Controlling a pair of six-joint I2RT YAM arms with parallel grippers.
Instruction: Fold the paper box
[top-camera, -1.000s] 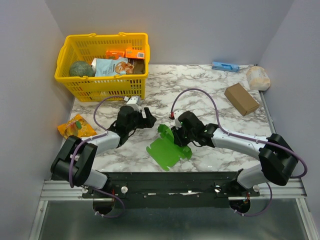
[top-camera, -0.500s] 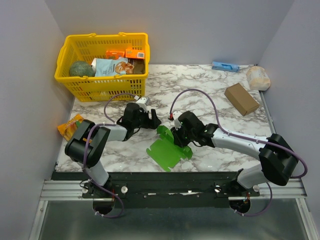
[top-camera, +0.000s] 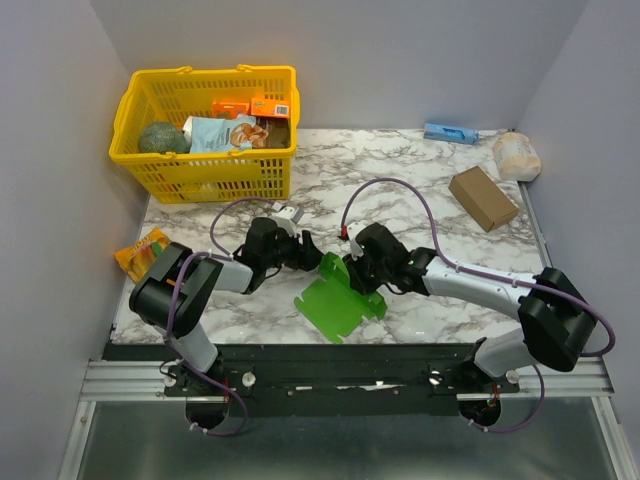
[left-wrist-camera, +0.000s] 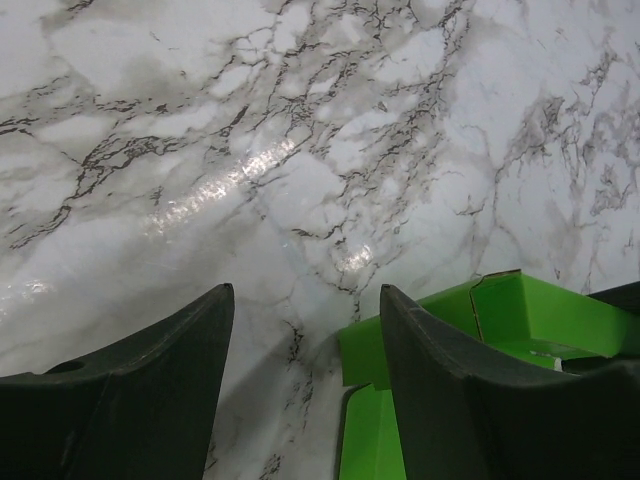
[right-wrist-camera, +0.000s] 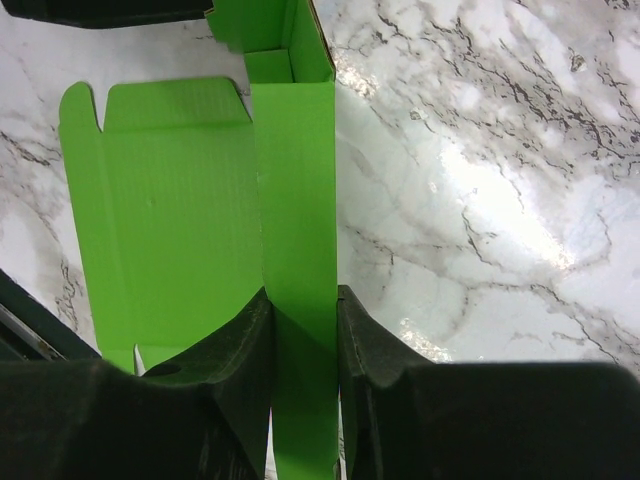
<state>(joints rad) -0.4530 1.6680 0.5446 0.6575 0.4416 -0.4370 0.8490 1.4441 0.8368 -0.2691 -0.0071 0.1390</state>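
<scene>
1. Near centre of the marble table (top-camera: 420, 185), the paper box (top-camera: 330, 305) lies half-flat with one side panel raised.
2. Your right gripper (right-wrist-camera: 300, 320) pinches that upright panel, jaws narrow.
3. Your left gripper (left-wrist-camera: 305, 310) stands wide and empty at the box's far-left flap. The likely next move is folding that flap inward.

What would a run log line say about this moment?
task: fold paper box | right hand: shut on a raised panel | left hand: open, at a flap | box: mostly flat on marble table
</scene>
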